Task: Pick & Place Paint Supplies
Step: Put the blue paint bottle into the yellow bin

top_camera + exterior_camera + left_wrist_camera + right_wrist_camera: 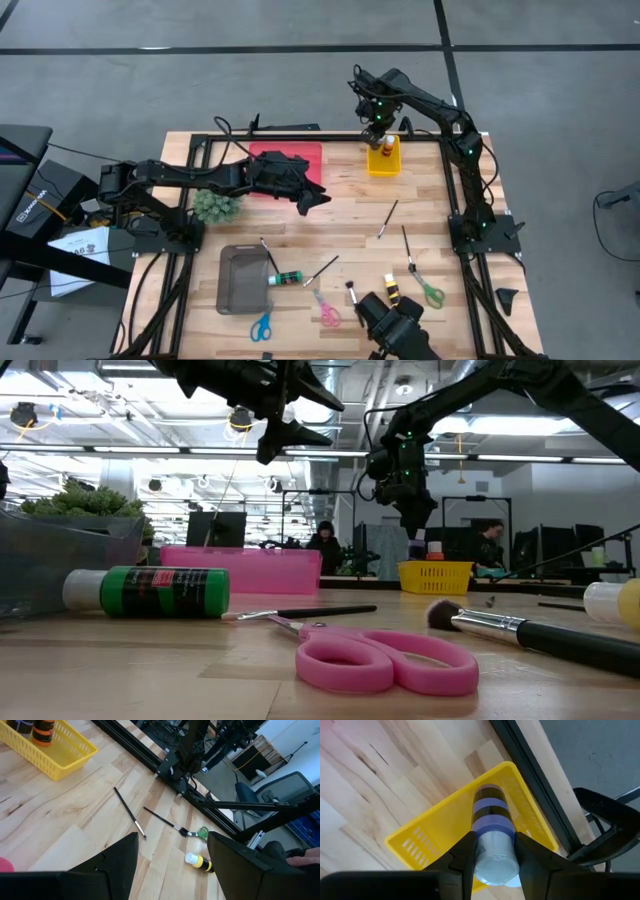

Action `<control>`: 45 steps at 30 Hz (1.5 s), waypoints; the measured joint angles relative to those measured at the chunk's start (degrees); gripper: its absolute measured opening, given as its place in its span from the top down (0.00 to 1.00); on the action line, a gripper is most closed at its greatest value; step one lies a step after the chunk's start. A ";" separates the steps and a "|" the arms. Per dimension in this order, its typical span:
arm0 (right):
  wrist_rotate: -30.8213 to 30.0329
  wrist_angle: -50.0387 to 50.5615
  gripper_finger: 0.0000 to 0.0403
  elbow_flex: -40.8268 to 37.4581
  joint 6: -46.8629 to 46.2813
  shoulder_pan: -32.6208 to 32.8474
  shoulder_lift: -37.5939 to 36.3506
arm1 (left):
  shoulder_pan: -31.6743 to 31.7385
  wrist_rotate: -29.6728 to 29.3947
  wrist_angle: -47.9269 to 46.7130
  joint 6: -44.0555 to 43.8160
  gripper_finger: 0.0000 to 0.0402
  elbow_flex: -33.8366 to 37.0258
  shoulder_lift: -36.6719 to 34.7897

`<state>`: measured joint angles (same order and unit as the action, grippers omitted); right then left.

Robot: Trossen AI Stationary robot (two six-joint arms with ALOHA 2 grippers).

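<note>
Light wooden table [330, 250]: I see supplies scattered across it.

Left gripper [315, 200]: mid-table beside flat pink tray [290, 158], fingers spread wide, holding nothing.

Right gripper [492, 851]: above small yellow slotted plastic basket [440, 832] at far edge, fingers [465, 852] clamped on purple-banded paint bottle with white cap [492, 835], bottle pointing down into basket.

Green paint bottle, white cap [150, 591]: lying beside grey bin [243, 279].

Yellow-and-black bottle [390, 288]: near edge, lying flat.

Thin dark-handled paintbrushes [387, 219]: loose, mid-table.

Pink-handled scissors [385, 660]: near edge.
</note>
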<state>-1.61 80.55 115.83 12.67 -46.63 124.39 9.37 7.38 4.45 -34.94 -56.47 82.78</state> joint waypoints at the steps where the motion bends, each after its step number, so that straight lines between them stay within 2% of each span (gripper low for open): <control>1: -0.02 0.03 0.73 0.02 0.00 0.00 0.36 | 0.14 0.00 0.00 0.00 0.42 0.00 0.00; 24: -1.05 -0.26 0.73 -0.04 2.38 0.11 1.63 | 0.41 -0.02 0.11 0.00 0.42 0.00 0.00; 31: -1.03 -0.26 0.64 -0.02 1.90 0.15 1.62 | 0.41 -0.02 0.11 0.00 0.42 0.00 0.00; 40: 0.22 -1.00 0.67 -0.02 1.90 0.48 1.61 | 0.41 -0.02 0.11 0.00 0.42 0.00 0.00; 45: 0.24 -1.29 0.64 -0.02 1.40 0.48 1.61 | 0.41 -0.02 0.11 0.00 0.42 0.00 0.00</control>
<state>-1.37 79.27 115.81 14.06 -46.15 125.99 9.78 7.35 4.56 -34.94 -56.47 82.78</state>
